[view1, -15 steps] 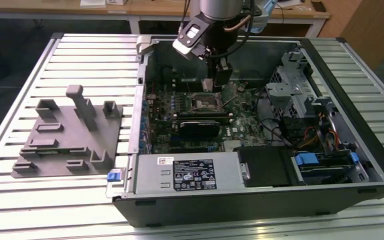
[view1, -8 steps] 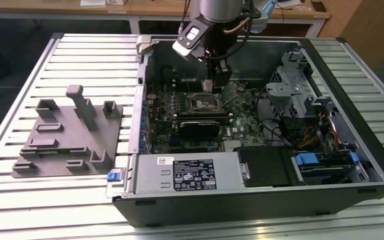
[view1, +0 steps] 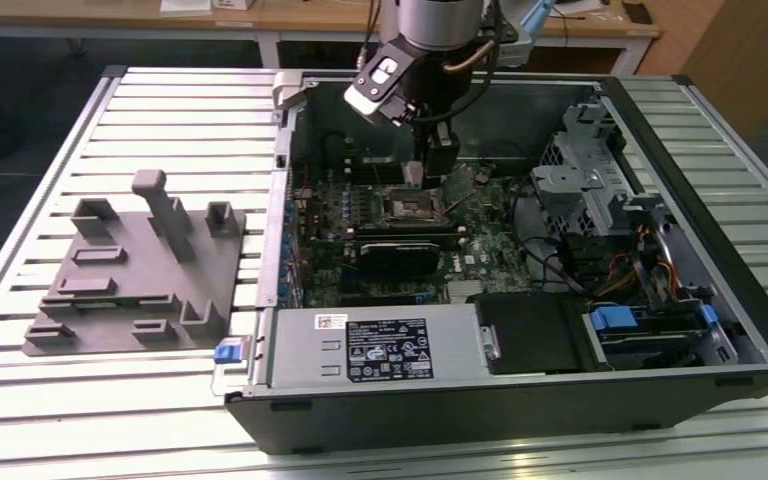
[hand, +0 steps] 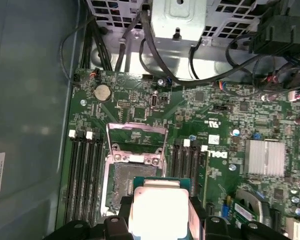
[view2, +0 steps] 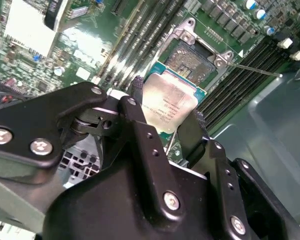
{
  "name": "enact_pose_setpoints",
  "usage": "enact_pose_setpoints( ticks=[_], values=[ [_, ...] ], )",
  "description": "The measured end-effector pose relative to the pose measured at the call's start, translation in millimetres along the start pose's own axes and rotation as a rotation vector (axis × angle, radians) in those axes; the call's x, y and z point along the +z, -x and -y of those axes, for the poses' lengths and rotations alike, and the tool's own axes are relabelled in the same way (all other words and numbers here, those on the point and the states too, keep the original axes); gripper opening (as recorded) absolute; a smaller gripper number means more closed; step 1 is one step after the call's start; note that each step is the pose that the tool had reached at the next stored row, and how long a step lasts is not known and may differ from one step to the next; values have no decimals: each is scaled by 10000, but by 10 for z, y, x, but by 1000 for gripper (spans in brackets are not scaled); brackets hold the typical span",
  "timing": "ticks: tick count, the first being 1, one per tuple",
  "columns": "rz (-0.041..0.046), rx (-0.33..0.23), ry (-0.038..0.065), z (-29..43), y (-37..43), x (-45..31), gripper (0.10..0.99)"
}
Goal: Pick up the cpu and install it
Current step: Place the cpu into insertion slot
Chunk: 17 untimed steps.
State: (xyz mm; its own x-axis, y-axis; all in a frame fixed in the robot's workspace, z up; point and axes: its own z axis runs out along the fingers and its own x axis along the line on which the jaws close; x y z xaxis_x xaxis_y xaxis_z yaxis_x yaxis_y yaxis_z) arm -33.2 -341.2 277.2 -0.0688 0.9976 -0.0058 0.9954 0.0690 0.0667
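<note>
Firmly clamped between the two black fingers (view2: 194, 134) of the gripper (view2: 167, 104), the cpu (view2: 172, 97) is pinched at two opposite edges with its silvery top turned toward the cameras in both wrist views, held clear of the motherboard (hand: 225, 130) and not seated. Seen in the exterior view, the gripper hangs inside the open computer case (view1: 491, 425), with the open socket (view1: 404, 207) close beneath it at about seven o'clock. Farther out, the grey tray (view1: 131, 270) sits on the slatted table (view1: 91, 400), well apart from the gripper at about eight o'clock.
</note>
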Motion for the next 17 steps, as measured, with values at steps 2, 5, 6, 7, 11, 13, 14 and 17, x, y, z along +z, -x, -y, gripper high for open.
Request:
enact_pose_setpoints(
  ticks=[2, 5, 6, 7, 11, 13, 14, 17],
  values=[
    [4, 72, -1, 0, -35, 31, 525],
    [9, 143, 0, 3, -60, 87, 525],
    [10, 151, -1, 4, -63, 103, 525],
    [10, 162, -1, 6, -65, 121, 525],
    [13, 201, -1, 13, -67, 176, 525],
    [15, 205, -3, 14, -67, 182, 525],
    [14, 205, -2, 15, -67, 185, 525],
    [14, 207, -2, 15, -67, 187, 525]
  ],
)
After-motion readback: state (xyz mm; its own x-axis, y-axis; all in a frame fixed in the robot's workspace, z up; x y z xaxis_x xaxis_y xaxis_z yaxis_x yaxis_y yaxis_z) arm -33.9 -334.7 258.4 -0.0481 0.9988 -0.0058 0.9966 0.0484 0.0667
